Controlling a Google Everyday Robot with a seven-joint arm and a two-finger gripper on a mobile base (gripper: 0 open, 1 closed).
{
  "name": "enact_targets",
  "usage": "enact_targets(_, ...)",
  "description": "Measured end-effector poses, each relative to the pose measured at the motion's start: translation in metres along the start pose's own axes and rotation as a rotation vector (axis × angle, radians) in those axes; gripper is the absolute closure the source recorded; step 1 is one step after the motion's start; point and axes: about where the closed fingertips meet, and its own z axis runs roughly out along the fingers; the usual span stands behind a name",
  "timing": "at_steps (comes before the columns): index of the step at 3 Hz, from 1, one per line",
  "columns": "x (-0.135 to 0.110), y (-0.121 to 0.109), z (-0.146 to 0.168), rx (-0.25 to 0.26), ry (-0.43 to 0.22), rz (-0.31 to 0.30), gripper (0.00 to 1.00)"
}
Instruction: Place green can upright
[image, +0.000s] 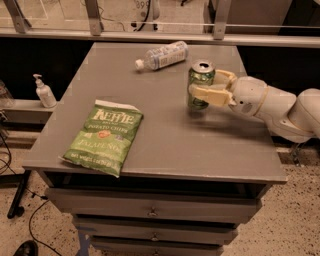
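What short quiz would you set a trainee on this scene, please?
1. True or false: the cream pincer grips the shiny green metal can upright over the grey table.
2. What lies behind the can? A) clear plastic water bottle B) red mug C) banana
3. Fill in: the flat green chip bag lies near the table's ____ edge.
Key: 1 true; 2 A; 3 front.

Table (165, 135): centre of view, drawers (150, 210) beneath it.
Chip bag (104, 137): flat on table, front left.
Water bottle (162, 55): on its side, back centre.
Green can (200, 75): upright, right of centre, in front of bottle, well apart from bag.
Gripper (205, 84): reaching in from right, fingers clasping can's sides.
Pump bottle (44, 91): on ledge left of table.
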Motion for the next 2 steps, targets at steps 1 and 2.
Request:
enact_targets(1,0.0116,0.0007,-0.0028,-0.020,0.012,-0.008,1.00)
enact_targets(2,0.0186,-0.0024,-0.0025,-0.039,0.020,0.014,0.82)
